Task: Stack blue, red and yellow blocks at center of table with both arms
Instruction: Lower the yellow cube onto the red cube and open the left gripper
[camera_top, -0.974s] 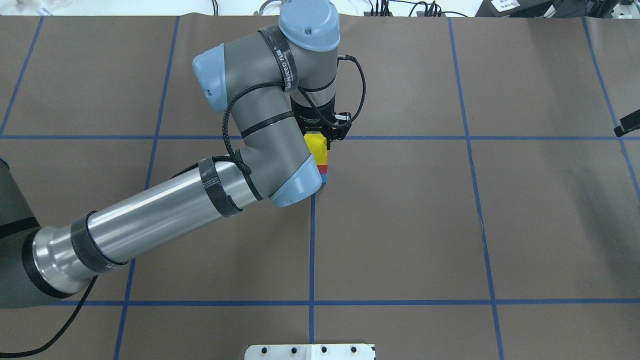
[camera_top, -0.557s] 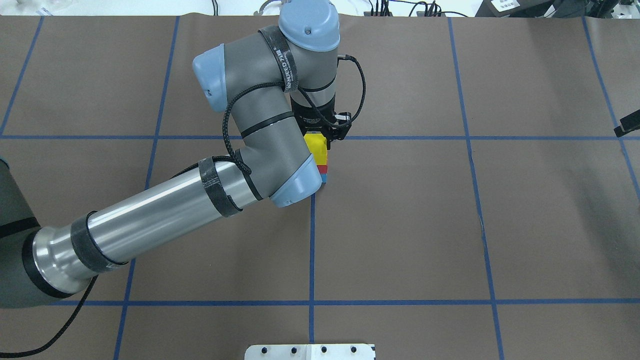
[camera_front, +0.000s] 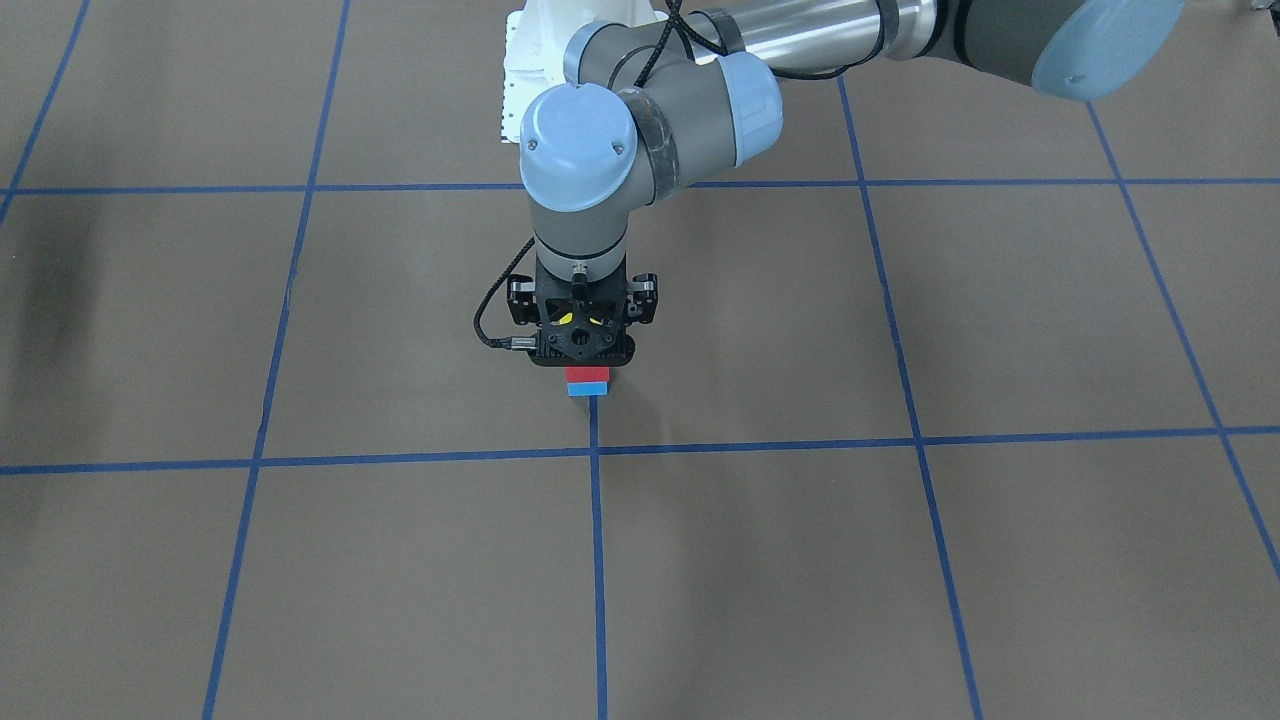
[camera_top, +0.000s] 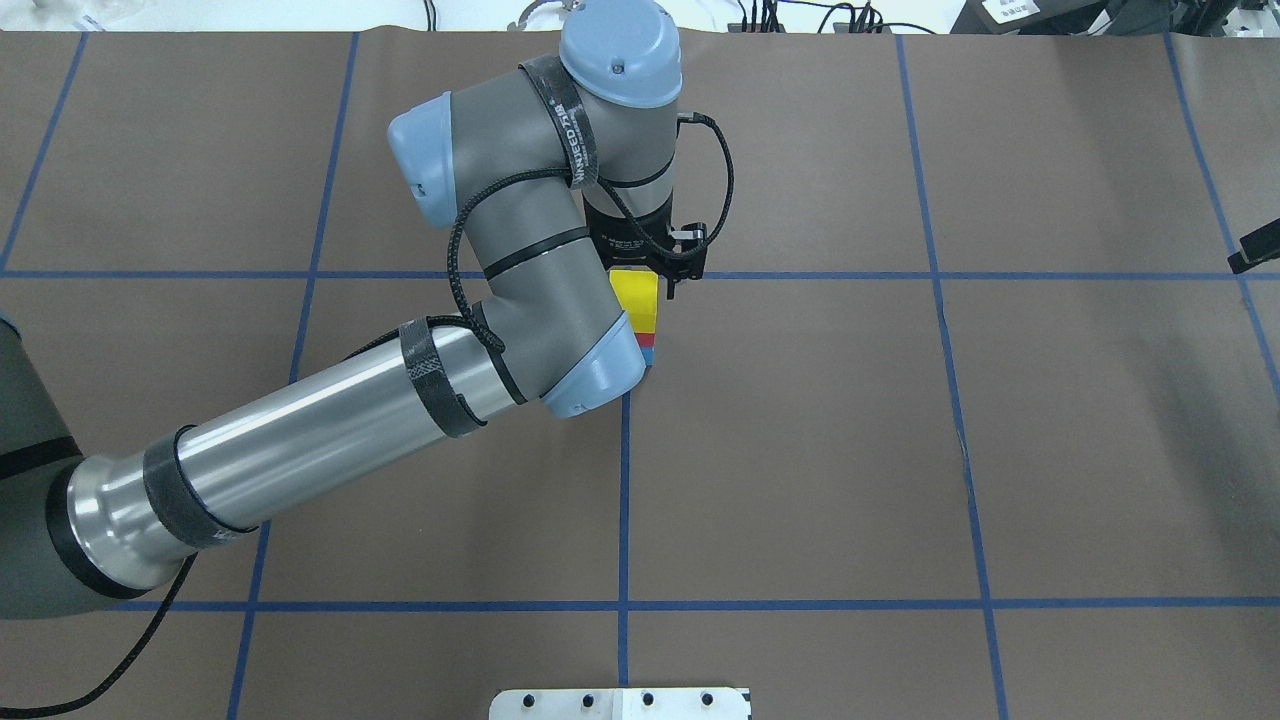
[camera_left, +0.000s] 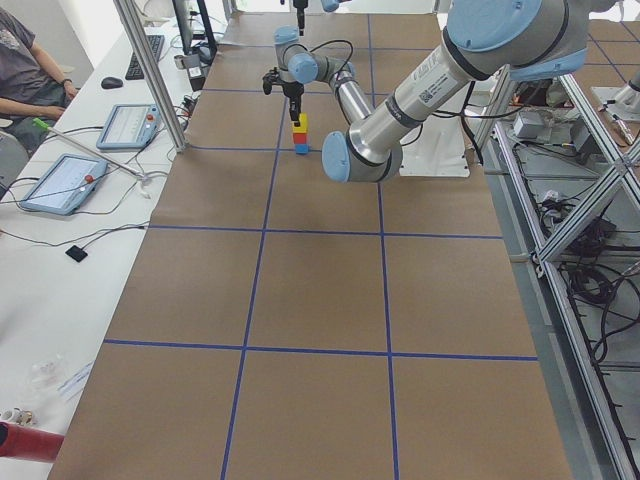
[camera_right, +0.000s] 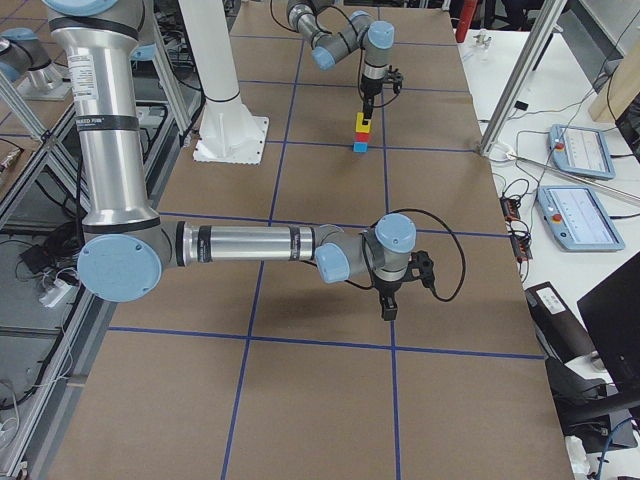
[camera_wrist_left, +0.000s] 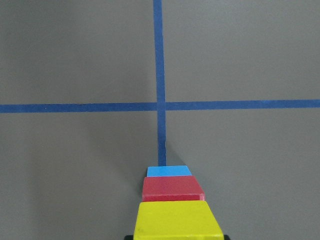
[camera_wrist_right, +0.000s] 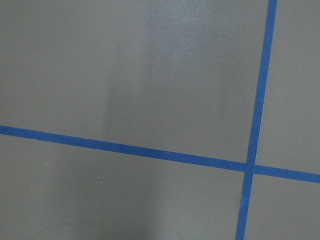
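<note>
Yellow block (camera_top: 636, 305), overhead: tops the tower above slivers of red block (camera_top: 649, 340) and blue block (camera_top: 651, 356), just beside a tape crossing on the brown table (camera_top: 800, 450).
Left arm, overhead: enters from lower left, elbow folded, wrist above the tower.
Left gripper (camera_top: 645, 278), overhead: fingers parted, one standing just clear of the yellow block's side.
Front-facing view: wrist points straight down. The gripper body masks most of the yellow block, with red and blue showing beneath.
Exterior left: all three blocks stand upright, fingertips level with the yellow block's top.
Exterior right: right arm lies low and outstretched, right gripper (camera_right: 389, 305) aimed downward, well apart from the tower. Cannot tell whether it is parted or closed.
Left wrist view: dark fingertips flank the yellow block's lower corners.
</note>
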